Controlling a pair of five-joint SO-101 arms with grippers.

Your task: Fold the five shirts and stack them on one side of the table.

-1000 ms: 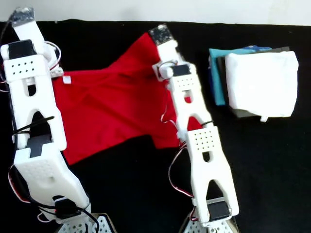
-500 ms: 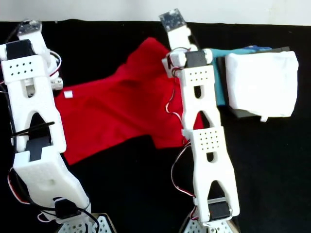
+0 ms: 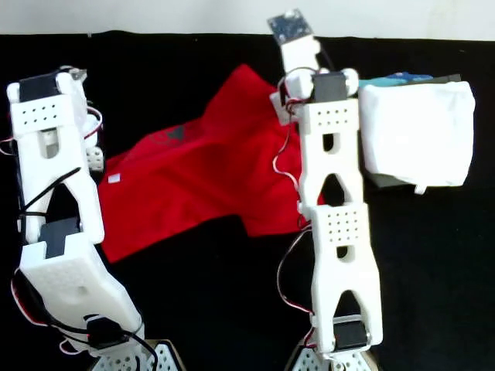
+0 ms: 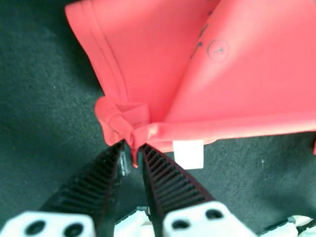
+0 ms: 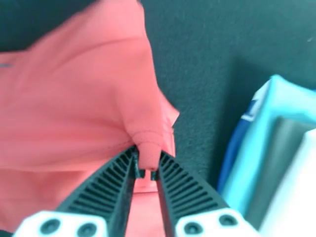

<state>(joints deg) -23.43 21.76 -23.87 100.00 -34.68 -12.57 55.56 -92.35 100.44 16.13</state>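
1. Counter [image 3: 433, 255]: black surface, carries everything.
2. Red shirt [image 3: 201, 178]: unfolded and rumpled, spread between the two arms.
3. Stack of folded shirts [image 3: 418, 131]: white on top, with teal, blue and dark layers beneath; on the counter's right side, just beside the right arm.
4. Left tool [image 4: 132, 150]: pinched narrow on a bunched edge of the red shirt.
5. Right tool [image 5: 146, 158]: clamped on a fold of the shirt's hem, near the stack.
6. White label [image 4: 188, 154]: at the shirt's edge, just beside the left tool.
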